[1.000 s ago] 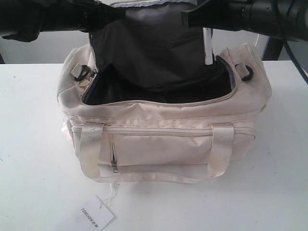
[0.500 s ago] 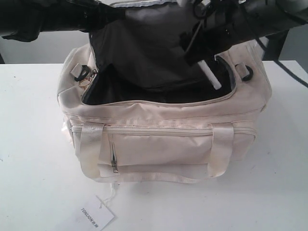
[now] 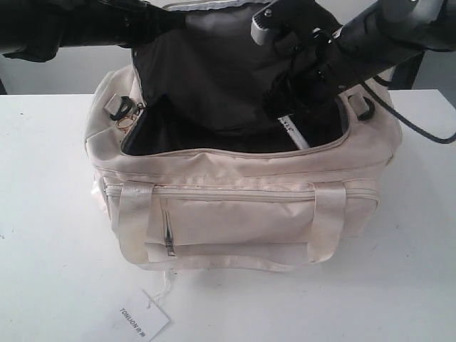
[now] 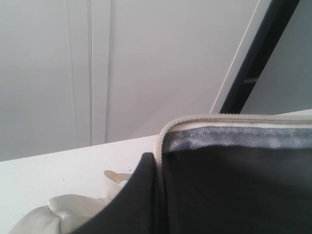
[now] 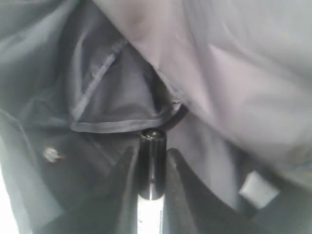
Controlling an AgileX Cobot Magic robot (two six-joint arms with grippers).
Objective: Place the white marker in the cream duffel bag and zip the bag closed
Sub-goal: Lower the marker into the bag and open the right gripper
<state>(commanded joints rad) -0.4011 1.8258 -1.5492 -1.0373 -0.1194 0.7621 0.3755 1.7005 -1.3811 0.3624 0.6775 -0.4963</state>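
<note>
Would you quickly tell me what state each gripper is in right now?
Left gripper: closed.
Right gripper: closed on the white marker.

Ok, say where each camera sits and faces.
Exterior: above the bag's front; left arm and right arm at top.
Left wrist: beside the raised flap, facing the wall.
Right wrist: looking into the bag's lining; right gripper holds the marker.
Shared: exterior and right wrist see the marker.

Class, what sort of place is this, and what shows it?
Probably a robotics lab or test bench: plain white table, bare white wall, black robot arm reaching into a cream duffel bag.
</note>
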